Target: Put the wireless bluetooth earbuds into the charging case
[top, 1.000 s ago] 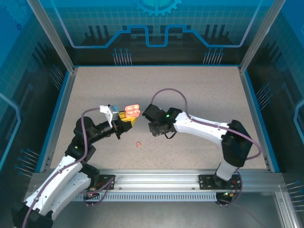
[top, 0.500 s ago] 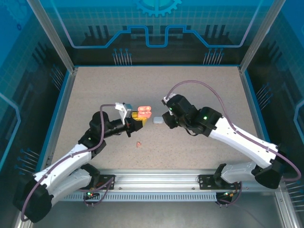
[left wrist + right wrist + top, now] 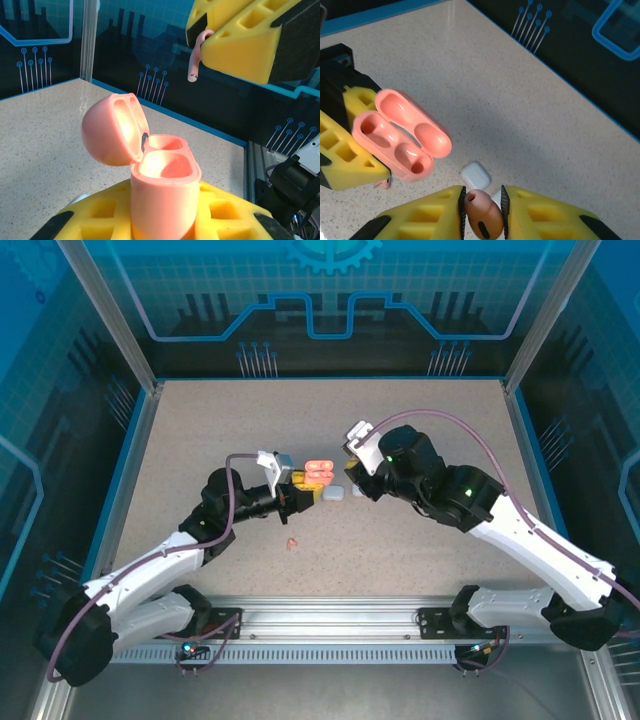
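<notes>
A salmon-pink charging case (image 3: pixel 162 185) stands upright with its lid open, and my left gripper (image 3: pixel 165 210) is shut on its body. From above the pink case (image 3: pixel 319 472) sits at mid-table in the left gripper (image 3: pixel 306 487). My right gripper (image 3: pixel 482 202) is shut on a salmon-red earbud (image 3: pixel 482 217), a short way to the right of the open pink case (image 3: pixel 400 135). In the left wrist view that earbud's stem (image 3: pixel 194 59) hangs from the right gripper's yellow fingers (image 3: pixel 240 40), above and beyond the case. Both case wells look empty.
A small white case (image 3: pixel 334 494) lies on the table under the two grippers, the same white case (image 3: pixel 476 175) lying just ahead of the right fingers. A loose salmon-red earbud (image 3: pixel 291 543) lies nearer the front. Blue walls ring the speckled table (image 3: pixel 430 430).
My left gripper has carried the pink case to the right. The right arm has swung out to the right and its gripper now sits close to the case, uncovering the white case.
</notes>
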Motion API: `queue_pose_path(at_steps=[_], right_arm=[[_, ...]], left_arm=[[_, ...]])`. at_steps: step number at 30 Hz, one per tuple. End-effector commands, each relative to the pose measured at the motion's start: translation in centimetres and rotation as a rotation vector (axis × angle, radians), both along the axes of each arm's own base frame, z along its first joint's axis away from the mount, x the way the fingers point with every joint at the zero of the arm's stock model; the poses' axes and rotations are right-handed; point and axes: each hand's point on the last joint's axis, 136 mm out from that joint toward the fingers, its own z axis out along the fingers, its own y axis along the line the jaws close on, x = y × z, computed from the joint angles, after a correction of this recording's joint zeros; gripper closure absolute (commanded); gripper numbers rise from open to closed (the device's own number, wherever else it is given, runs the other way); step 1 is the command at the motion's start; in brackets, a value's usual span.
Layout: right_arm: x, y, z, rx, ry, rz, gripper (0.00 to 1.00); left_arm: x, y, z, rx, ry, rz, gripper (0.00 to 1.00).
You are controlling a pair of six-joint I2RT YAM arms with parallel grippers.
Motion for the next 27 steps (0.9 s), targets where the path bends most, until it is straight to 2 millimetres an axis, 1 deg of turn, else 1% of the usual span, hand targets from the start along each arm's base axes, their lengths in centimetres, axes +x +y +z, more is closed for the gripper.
queue_pose_path(at_steps=[1, 7, 16, 20, 24, 27], right_arm=[[0.0, 1.5, 1.7, -0.016, -0.065, 0.097, 0.72], [-0.4, 2.8, 1.5, -0.037, -0.065, 0.163, 0.72], [-0.9, 3.4, 0.3, -0.1, -0.065, 0.201, 0.72], [-0.8, 3.5, -0.1, -0.133, -0.067, 0.201, 0.72], [-0.4, 3.2, -0.5, -0.121, -0.05, 0.17, 0.71], [0.0, 2.5, -1.0, -0.042, 0.049, 0.107, 0.7]], left_arm=[[-0.3, -0.5, 2.4, -0.036, -0.065, -0.026, 0.95], [-0.4, -0.5, 2.5, -0.035, -0.069, -0.027, 0.95], [-0.6, -0.4, 2.6, -0.03, -0.069, -0.022, 0.95], [-0.5, -0.3, 2.6, -0.028, -0.067, -0.019, 0.95], [-0.4, -0.3, 2.2, -0.021, -0.063, -0.01, 0.95], [-0.1, 0.0, 1.4, -0.001, -0.05, 0.018, 0.95]])
